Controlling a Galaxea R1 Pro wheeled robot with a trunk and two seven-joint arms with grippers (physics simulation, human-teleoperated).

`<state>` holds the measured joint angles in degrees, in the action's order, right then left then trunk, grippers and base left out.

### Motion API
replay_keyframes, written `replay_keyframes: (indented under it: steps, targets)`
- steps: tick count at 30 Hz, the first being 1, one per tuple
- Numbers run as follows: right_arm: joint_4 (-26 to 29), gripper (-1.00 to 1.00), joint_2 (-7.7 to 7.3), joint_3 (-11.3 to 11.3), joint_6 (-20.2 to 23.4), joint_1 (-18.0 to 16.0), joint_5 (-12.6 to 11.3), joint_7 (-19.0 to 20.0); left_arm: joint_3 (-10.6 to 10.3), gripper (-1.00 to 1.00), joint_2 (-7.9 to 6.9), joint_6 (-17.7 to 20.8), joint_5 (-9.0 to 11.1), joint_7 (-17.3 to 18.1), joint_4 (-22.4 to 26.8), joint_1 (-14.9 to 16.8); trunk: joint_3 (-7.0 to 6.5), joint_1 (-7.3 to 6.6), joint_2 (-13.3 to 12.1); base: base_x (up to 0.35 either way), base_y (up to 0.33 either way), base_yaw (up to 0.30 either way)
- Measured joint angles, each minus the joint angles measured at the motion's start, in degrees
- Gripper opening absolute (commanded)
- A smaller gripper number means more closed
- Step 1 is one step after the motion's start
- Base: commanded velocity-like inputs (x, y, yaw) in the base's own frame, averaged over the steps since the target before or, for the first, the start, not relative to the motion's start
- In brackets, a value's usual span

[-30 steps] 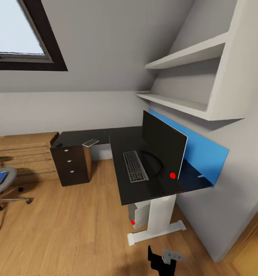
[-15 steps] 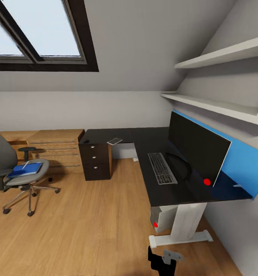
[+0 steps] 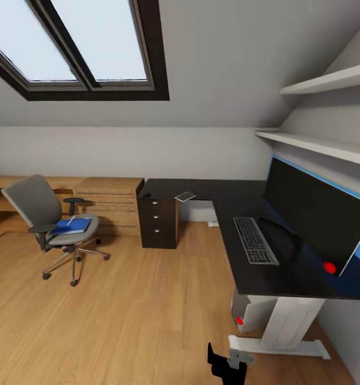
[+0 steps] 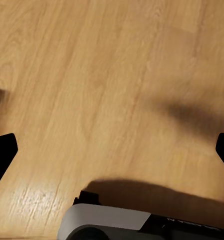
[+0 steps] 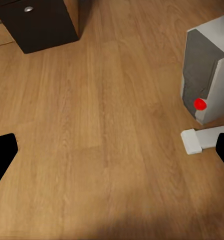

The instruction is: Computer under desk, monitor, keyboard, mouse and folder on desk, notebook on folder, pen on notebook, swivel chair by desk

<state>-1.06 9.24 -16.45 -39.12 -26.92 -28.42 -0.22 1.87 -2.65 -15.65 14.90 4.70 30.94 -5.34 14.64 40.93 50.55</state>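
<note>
— Along the right side of my head view, what do you count?

— I count one L-shaped desk with a glossy black top and white legs [image 3: 222, 199]. On it stand one wide flat black monitor with a red dot at its lower corner [image 3: 313, 214] and one slim dark keyboard [image 3: 254, 240], just beside the monitor's curved stand. Below the top, at lower right, sits one small light grey tower computer with a red dot [image 3: 249, 314], next to a white leg. One small pale flat item [image 3: 185, 196] lies on the far wing of the desk, above the black drawer unit [image 3: 159, 223]; I cannot tell what it is.

— And at left?

— One grey padded swivel chair on a chrome star base [image 3: 51, 224] stands on the wooden floor [image 3: 137, 310], well apart from the desk. One flat bright blue folder [image 3: 73, 225] lies on its seat, with something thin and pale on top.

— Your grippers?

— Both fingers of the left gripper [image 4: 112, 150] are spread wide over bare floor. The right gripper [image 5: 112, 150] is spread too, holding nothing; I see the computer there [image 5: 207, 70].
</note>
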Motion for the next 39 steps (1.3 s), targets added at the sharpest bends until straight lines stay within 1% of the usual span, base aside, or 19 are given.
replay_keyframes:
  steps: [8, 14, 20, 25, 31, 39]
  targets:
    - [0.2, 1.0, -0.63, 0.1, -0.4, 0.0, -0.2, -1.0, 0.0, 1.0, 0.01, 0.0, 0.0, 0.0, 0.0, 0.0, 0.0, -0.01, 0.0, 0.012, 0.002, 0.285]
    - [0.2, 1.0, -0.87, 0.0, -0.6, 0.0, -0.1, -1.2, 0.0, 1.0, 0.0, 0.0, -0.1, 0.0, 0.0, 0.0, 0.0, -0.03, 0.0, 0.232, 0.001, 0.249]
    - [0.1, 1.0, -0.99, -0.2, -0.7, 0.0, 0.3, -1.1, 0.0, 1.0, 0.01, 0.0, -0.1, 0.0, 0.0, 0.0, 0.0, -0.03, 0.0, 0.315, 0.079, 0.04]
    - [0.1, 1.0, -1.01, -0.9, -0.6, 0.0, 1.7, -1.1, 0.0, 1.0, 0.01, 0.0, -0.1, 0.0, 0.0, 0.0, 0.0, -0.04, 0.0, 0.322, 0.124, 0.003]
    - [0.2, 1.0, -1.0, -1.0, -0.7, 0.0, 2.1, -1.2, 0.0, 1.0, 0.0, 0.0, -0.1, 0.0, 0.0, 0.0, 0.0, -0.03, 0.0, 0.323, 0.072, 0.0]
    - [0.2, 1.0, -1.0, -0.9, -0.8, 0.0, 2.0, -1.3, 0.0, 1.0, 0.0, 0.0, 0.0, 0.0, 0.0, 0.0, 0.0, -0.03, 0.0, 0.323, 0.003, 0.032]
